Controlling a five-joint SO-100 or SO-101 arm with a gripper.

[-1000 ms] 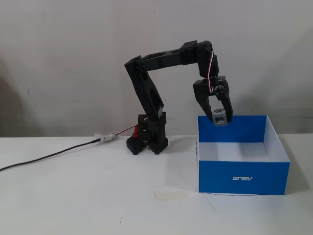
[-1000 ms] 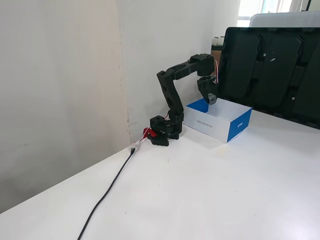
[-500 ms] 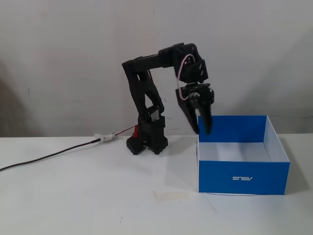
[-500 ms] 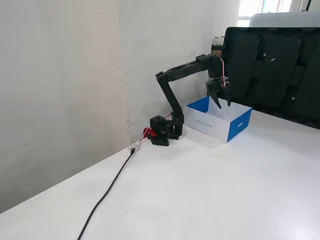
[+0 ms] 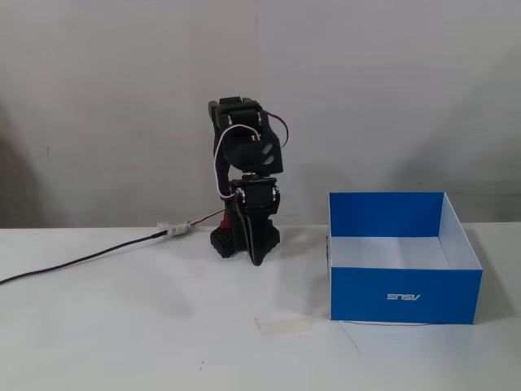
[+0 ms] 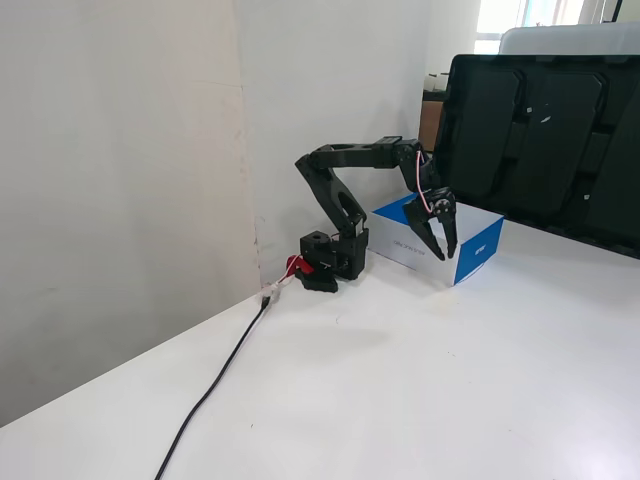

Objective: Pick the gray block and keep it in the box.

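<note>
The arm (image 5: pixel 247 183) stands at the back of the white table (image 5: pixel 163 326), near the wall, with its base (image 6: pixel 335 262) next to a red part and a black cable (image 6: pixel 215 385) trailing away across the tabletop. In one fixed view the arm faces the camera, folded over itself; in the other it reaches out sideways with the gripper (image 6: pixel 440 248) pointing down above the table, just in front of the box (image 6: pixel 478 245). The fingers (image 6: pixel 451 232) are closed and hold nothing. The box (image 5: pixel 404 293) sits to the right of the arm in the front-on fixed view, its white floor bare where it shows. The block is not visible in either view, so I cannot tell where it is
</note>
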